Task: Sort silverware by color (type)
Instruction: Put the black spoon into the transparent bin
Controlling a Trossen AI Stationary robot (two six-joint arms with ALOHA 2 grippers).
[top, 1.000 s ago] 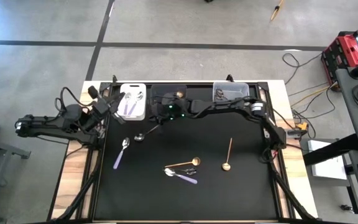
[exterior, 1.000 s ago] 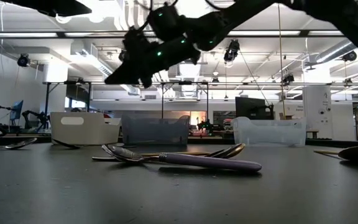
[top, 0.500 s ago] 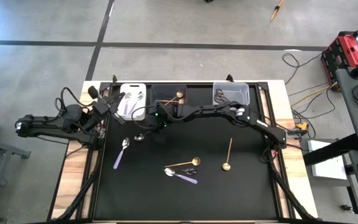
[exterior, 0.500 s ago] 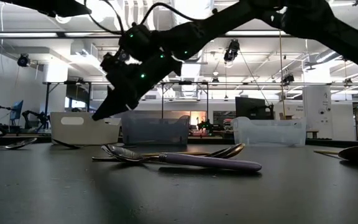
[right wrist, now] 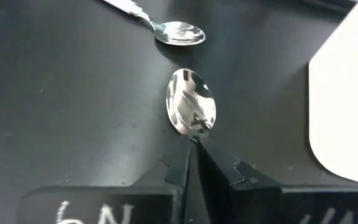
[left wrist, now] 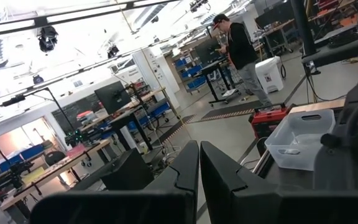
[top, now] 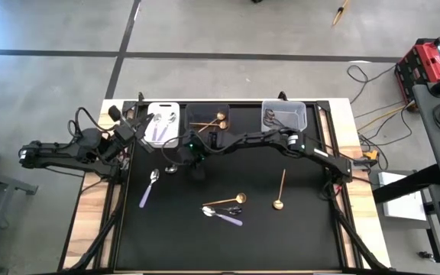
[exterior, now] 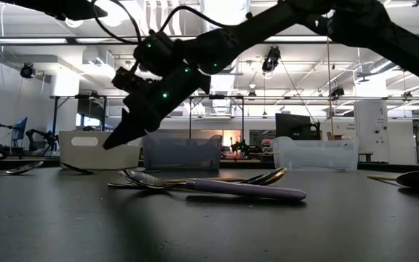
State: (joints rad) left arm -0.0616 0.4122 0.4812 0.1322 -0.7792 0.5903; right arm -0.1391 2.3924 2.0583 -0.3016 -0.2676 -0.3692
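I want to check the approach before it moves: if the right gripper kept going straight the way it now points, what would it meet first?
Most likely the shiny silver spoon bowl lying on the black table mat. The right gripper, fingers nearly together, points down at it just ahead of its tips, near the white bin. How far above it hangs is unclear.

black table (top: 296, 229), spoons (top: 224, 210) (scattered), bins (top: 163, 124)

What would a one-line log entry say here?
right gripper: shut, over silver spoon near white bin | left gripper: shut, waiting at table's left
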